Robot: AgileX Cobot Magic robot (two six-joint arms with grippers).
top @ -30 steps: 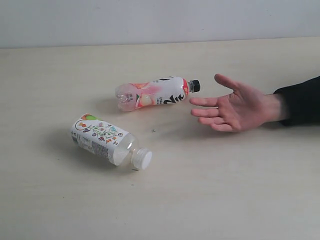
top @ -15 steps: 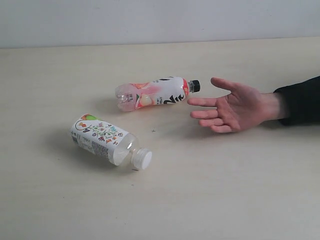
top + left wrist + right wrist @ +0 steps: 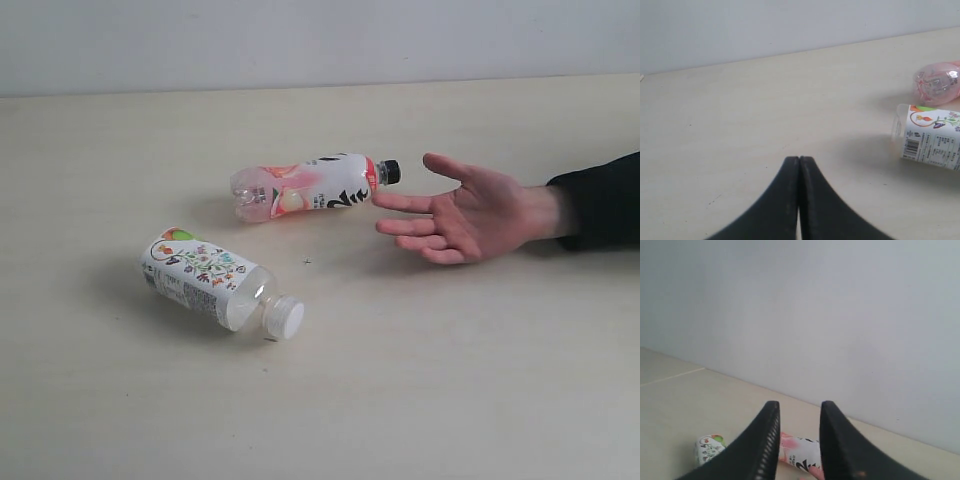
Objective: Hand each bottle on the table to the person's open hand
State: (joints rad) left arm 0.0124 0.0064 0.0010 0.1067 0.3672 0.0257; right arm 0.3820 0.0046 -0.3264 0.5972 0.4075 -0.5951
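table point(image 3: 450, 400): pale beige, smooth, matt | pink-white bottle point(image 3: 305, 188), upper centre: clear glossy plastic, printed film label, black cap | floral bottle point(image 3: 200, 275), lower left: clear plastic with a bright glint, white plastic cap | sleeve point(image 3: 605, 200), right edge: black matt cloth | left gripper point(image 3: 799, 161): black, matt, plastic-looking

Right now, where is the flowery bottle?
In the exterior view, the flowery bottle lies on its side left of centre, nearer the camera than the pink bottle.
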